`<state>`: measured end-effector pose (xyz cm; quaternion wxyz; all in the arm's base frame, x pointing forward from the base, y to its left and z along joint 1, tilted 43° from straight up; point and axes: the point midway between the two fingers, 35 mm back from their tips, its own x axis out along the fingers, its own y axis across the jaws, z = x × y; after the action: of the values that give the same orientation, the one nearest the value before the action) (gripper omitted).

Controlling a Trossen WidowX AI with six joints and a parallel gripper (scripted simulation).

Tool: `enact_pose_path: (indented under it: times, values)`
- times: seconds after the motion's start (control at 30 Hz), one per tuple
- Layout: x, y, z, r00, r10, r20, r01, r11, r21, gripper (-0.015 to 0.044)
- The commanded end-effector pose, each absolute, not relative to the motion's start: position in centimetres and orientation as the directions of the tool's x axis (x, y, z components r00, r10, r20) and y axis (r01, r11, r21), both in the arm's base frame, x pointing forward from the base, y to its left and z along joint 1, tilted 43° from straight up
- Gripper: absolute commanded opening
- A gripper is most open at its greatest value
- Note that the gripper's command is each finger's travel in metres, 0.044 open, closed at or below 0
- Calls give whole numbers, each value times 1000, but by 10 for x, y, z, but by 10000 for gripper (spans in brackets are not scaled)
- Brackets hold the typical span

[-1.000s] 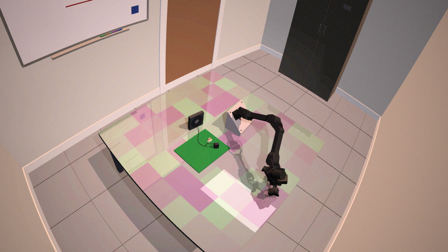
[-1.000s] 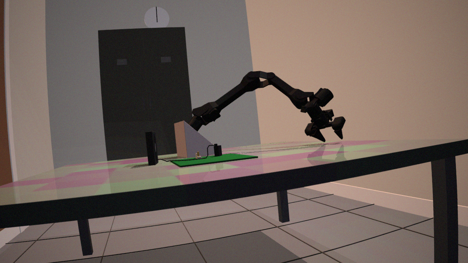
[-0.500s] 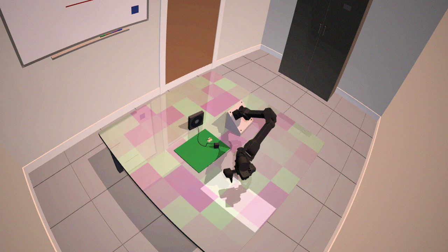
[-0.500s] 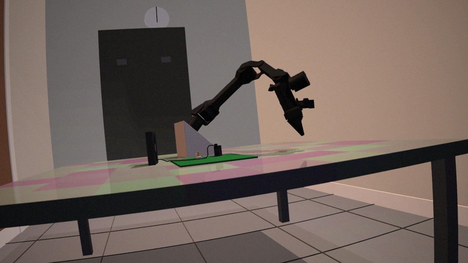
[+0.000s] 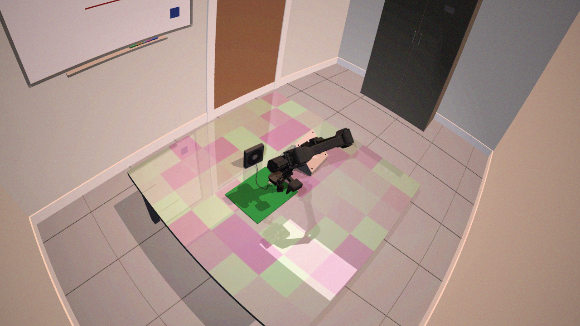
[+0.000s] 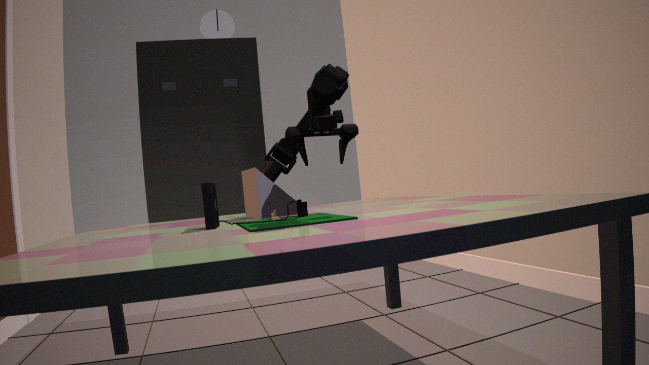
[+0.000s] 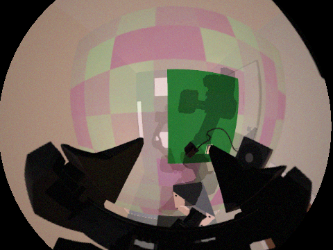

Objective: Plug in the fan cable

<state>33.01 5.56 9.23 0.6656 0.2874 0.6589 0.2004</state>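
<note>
The green board (image 5: 275, 205) (image 6: 335, 218) (image 7: 180, 128) lies flat on the table. The small pale four-pin header (image 6: 274, 218) (image 7: 208, 149) stands near one edge of it, partly behind a fingertip in the wrist view and mostly covered by the hand in the top view. The black plug (image 5: 279, 188) (image 6: 302, 208) (image 7: 191, 149) stands on the board beside the header, apart from it. A thin dark cable (image 7: 225, 131) runs from it to the black square fan (image 5: 253, 155) (image 6: 209, 206) (image 7: 254, 153). My gripper (image 6: 324, 163) (image 7: 177, 146) is wide open and empty, pointing down well above the board.
The arm's wedge-shaped base mount (image 5: 318, 164) (image 6: 251, 195) (image 7: 189, 191) stands behind the board, near the plug and header. The fan stands upright off the board's edge. The table (image 5: 239, 269) (image 6: 181, 254) has a pink and green checkered top. The arm's shadow falls over the board.
</note>
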Motion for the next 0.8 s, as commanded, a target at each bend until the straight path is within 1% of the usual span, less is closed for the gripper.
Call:
enact_pose_path:
  times: [0.0,0.07,0.13,0.37,0.63,0.77]
  values:
    - [286,15,83,-25,650,-760,423,695,581,440]
    - [265,0,82,-57,666,-744,554,641,531,440]
    - [257,-5,82,-68,673,-736,597,619,511,440]
    - [258,0,76,-67,672,-737,597,619,510,440]
    - [251,62,11,-67,676,-734,596,617,514,440]
    - [250,64,9,-67,677,-733,596,617,514,440]
